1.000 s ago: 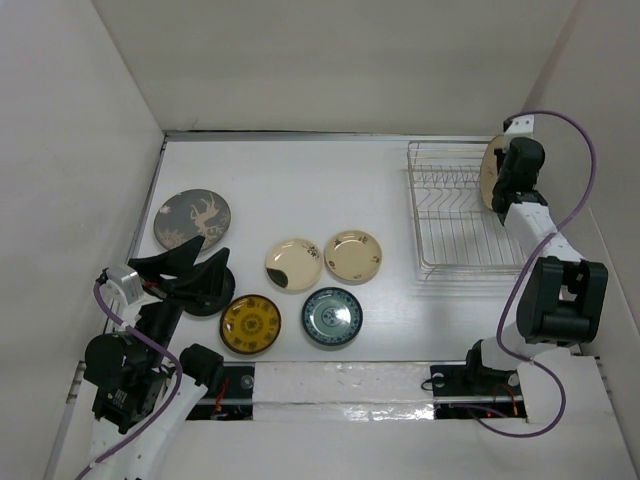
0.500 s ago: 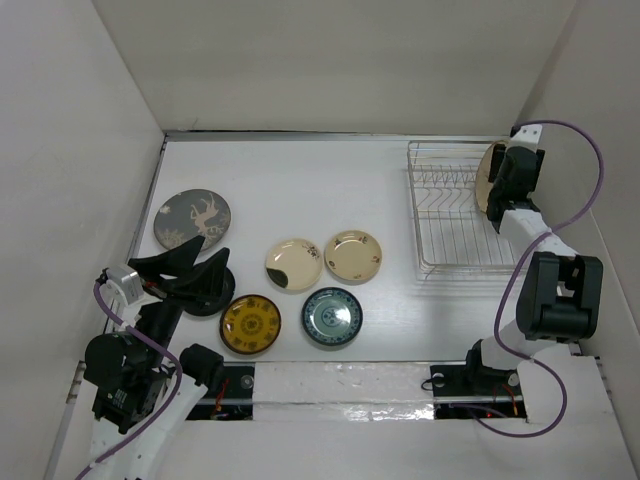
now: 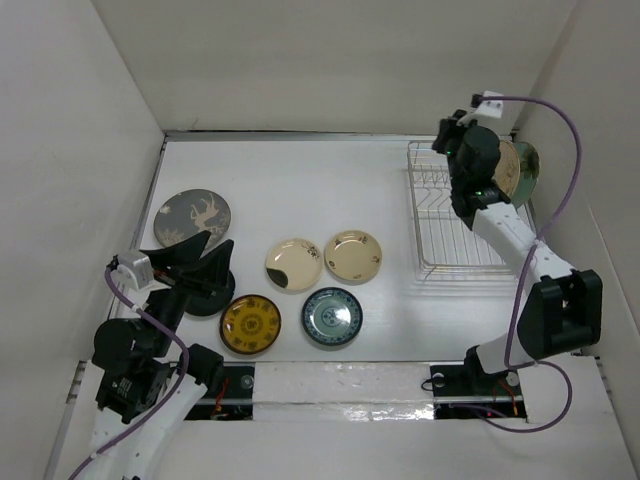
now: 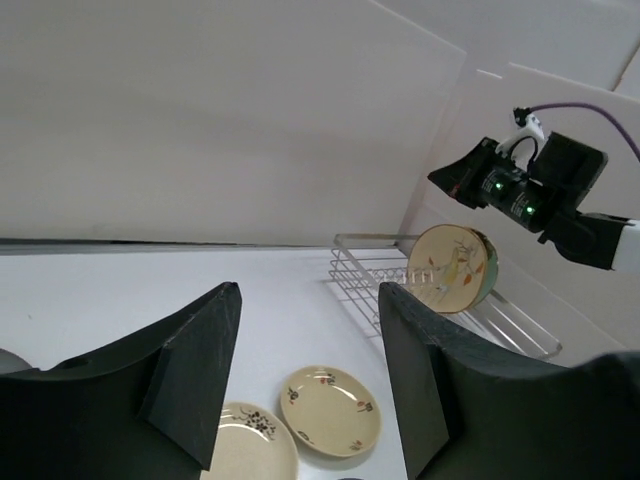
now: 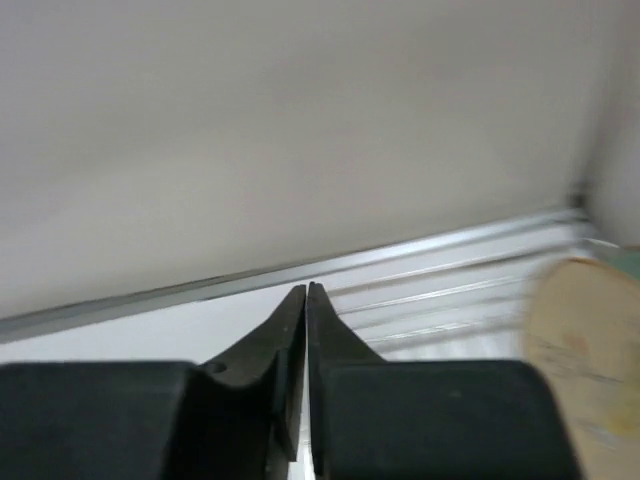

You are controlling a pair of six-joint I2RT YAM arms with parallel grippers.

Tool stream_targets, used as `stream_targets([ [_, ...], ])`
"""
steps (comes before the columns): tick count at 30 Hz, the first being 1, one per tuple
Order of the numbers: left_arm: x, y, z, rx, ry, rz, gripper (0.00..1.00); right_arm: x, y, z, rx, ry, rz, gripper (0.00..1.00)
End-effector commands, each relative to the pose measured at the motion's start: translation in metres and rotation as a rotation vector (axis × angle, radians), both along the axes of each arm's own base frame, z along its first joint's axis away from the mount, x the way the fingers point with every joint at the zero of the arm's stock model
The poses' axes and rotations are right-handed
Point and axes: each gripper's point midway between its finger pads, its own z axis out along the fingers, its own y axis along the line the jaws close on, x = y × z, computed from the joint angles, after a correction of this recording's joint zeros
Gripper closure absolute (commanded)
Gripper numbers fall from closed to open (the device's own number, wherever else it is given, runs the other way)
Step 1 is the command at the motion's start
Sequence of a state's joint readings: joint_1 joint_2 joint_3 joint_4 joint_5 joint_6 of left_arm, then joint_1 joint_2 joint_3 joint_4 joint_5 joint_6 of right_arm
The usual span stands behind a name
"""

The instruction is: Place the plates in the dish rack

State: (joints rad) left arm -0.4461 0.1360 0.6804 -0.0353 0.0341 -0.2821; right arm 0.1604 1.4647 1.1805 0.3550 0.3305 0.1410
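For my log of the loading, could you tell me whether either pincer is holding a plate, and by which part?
Neither: the left pincer is open and empty, the right pincer shut on nothing.

Dish rack [image 3: 455,225] sits far right on the table [image 3: 300,190]; two plates [image 3: 515,168] stand in it; other plates [image 3: 352,256] lie left.

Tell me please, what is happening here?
Two robot arms are loading plates into a rack. Two plates already stand on edge at its far right end. The right end effector is shut and empty, above the rack beside them. The left end effector is open over a black plate. Five other plates lie flat on the table, not yet loaded.
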Motion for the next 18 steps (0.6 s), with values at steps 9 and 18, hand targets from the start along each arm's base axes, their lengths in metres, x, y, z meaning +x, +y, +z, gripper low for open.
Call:
stream_targets([
  [9, 0.026, 0.011, -0.011, -0.022, 0.079, 0.115, 0.77, -0.007, 0.326, -0.062, 0.305, 0.184, 0.740, 1.00],
  [18, 0.044, 0.019, -0.023, -0.010, 0.142, 0.186, 1.00, -0.042, 0.486, -0.141, 0.424, 0.410, 0.993, 0.59],
])
